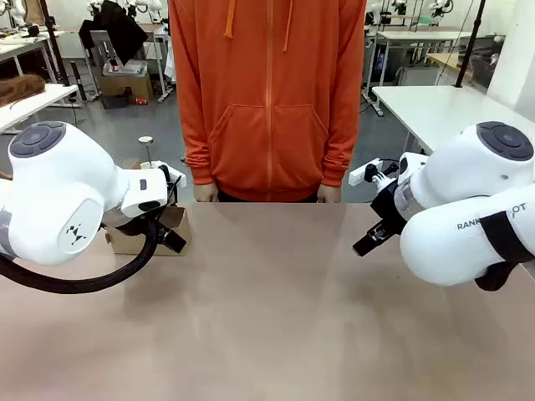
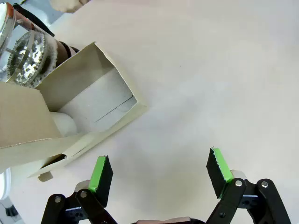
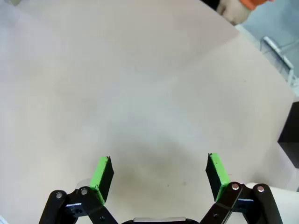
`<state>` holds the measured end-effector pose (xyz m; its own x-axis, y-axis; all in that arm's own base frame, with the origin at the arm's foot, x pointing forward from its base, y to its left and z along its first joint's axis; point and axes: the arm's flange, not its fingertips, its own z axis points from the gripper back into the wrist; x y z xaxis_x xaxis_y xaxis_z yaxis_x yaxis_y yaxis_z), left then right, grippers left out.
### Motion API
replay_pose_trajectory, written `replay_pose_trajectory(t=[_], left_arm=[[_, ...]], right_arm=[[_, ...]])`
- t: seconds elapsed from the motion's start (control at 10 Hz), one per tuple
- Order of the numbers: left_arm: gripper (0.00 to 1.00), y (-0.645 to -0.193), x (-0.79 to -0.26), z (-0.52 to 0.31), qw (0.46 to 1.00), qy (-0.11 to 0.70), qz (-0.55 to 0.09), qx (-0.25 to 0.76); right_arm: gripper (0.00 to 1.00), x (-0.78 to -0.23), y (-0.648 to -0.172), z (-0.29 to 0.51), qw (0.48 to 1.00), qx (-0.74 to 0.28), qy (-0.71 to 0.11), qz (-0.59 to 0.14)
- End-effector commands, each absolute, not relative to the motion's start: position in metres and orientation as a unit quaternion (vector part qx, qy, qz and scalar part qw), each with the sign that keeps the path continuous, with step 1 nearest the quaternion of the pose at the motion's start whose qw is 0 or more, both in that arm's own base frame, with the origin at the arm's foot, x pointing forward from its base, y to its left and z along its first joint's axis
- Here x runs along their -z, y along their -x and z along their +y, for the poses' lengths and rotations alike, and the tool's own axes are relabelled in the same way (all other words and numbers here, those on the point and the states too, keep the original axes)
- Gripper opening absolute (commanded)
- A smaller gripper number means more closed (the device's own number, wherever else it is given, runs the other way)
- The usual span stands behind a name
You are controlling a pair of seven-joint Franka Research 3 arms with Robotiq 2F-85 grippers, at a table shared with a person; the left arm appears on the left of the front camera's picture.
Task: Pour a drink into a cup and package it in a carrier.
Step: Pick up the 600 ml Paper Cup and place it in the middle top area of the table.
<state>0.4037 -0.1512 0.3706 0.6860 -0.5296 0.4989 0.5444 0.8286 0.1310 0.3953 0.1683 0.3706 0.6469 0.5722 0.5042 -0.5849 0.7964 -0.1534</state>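
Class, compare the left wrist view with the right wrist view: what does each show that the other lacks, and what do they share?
Left wrist view: the cardboard carrier on the table, the glass pitcher behind it at top left. Right wrist view: a person's hand at the table's far edge, a dark object at the picture's right edge. Both: an open gripper with green pads, the left gripper and the right gripper respectively, over the pale tabletop.

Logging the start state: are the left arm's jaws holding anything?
No, the jaws stand wide open, with only bare table between their green pads.
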Motion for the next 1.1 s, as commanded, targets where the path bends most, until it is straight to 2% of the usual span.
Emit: replay_pose_trajectory(t=[0.0, 0.9, 1.0], left_arm=[[1.0, -0.404, -0.371, -0.151, 0.918, 0.014, -0.267, 0.292], [1.0, -0.404, -0.371, -0.151, 0.918, 0.014, -0.267, 0.292], [1.0, -0.404, -0.371, -0.151, 0.918, 0.014, -0.267, 0.292]], right_arm=[[1.0, -0.371, -0.395, 0.168, 0.907, -0.319, -0.012, -0.274], [1.0, -0.371, -0.395, 0.168, 0.907, -0.319, -0.011, -0.274], [1.0, -0.398, -0.413, 0.162, 0.908, -0.314, -0.023, -0.276]])
